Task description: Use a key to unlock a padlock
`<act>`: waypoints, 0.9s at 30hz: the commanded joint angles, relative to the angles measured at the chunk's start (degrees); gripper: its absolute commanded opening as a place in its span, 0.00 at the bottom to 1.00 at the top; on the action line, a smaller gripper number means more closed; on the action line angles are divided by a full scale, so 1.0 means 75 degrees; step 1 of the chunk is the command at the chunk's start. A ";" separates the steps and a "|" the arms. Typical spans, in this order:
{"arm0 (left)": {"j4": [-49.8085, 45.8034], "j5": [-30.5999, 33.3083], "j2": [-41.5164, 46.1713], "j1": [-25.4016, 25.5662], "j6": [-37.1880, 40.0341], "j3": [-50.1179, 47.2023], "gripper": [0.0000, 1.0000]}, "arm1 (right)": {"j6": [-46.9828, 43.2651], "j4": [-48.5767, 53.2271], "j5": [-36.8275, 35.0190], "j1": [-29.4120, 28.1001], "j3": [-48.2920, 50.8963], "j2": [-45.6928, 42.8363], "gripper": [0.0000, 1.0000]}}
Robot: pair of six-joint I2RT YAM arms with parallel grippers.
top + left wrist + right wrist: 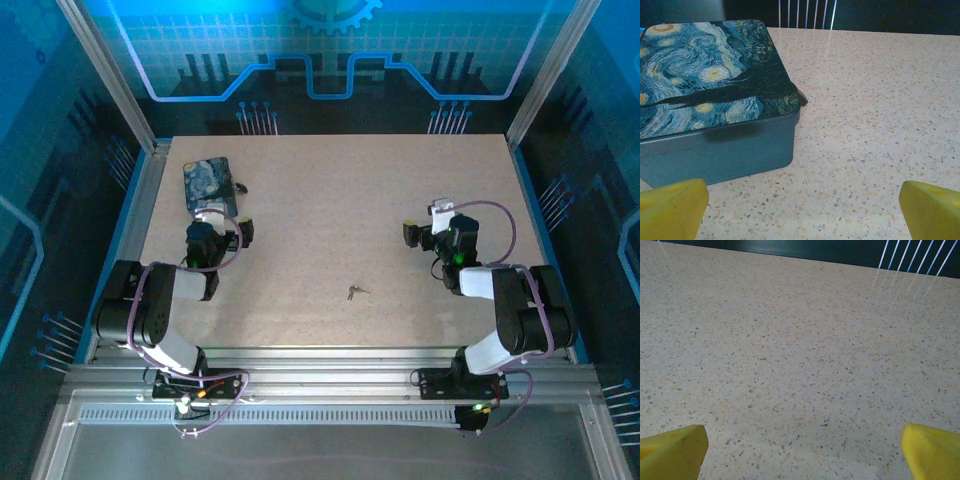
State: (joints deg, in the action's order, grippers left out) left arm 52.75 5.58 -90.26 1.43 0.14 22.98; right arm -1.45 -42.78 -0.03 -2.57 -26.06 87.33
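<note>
Both arms sit folded back over their bases, forearms reaching toward the far side. The left gripper [218, 222] [800, 215] hangs low over the desk [330, 200] just near of the swirl-painted box [209, 182] [715, 100] at the far left, jaws spread wide and holding nothing. The right gripper [425, 220] [800, 455] mirrors it on the right above bare desk, jaws likewise spread. The key [355, 292] lies at the near middle of the desk, between the arms and well apart from both.
</note>
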 commanded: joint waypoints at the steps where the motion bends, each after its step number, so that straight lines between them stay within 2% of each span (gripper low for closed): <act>1: -0.0002 -0.0153 0.0183 -0.0074 0.0087 -0.0126 0.99 | 0.0096 0.0097 -0.0136 -0.0040 0.0089 -0.0160 1.00; 17: -0.0192 -0.0292 0.0236 -0.0208 -0.0019 -0.0039 0.99 | 0.0103 0.0103 -0.0114 -0.0021 0.0083 -0.0159 1.00; 22: -0.3194 0.0470 0.1493 -0.0209 -0.0313 0.1149 0.99 | 0.0135 0.0151 0.0004 0.0046 0.0066 -0.0183 1.00; 24: -0.3998 0.0736 0.1671 -0.0203 -0.0635 0.1740 0.99 | 0.0226 0.1263 -0.0112 0.0081 -0.0394 -0.0475 1.00; 27: -0.5759 0.1250 0.1475 -0.0203 -0.1173 0.3043 0.99 | 0.0129 0.2775 0.0215 0.0026 -0.1109 -0.0866 0.97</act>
State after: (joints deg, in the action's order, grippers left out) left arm 24.95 9.80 -79.33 0.47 -3.92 38.72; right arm -0.91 -32.71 0.25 -2.55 -29.23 84.31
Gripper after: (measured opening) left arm 0.990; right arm 0.976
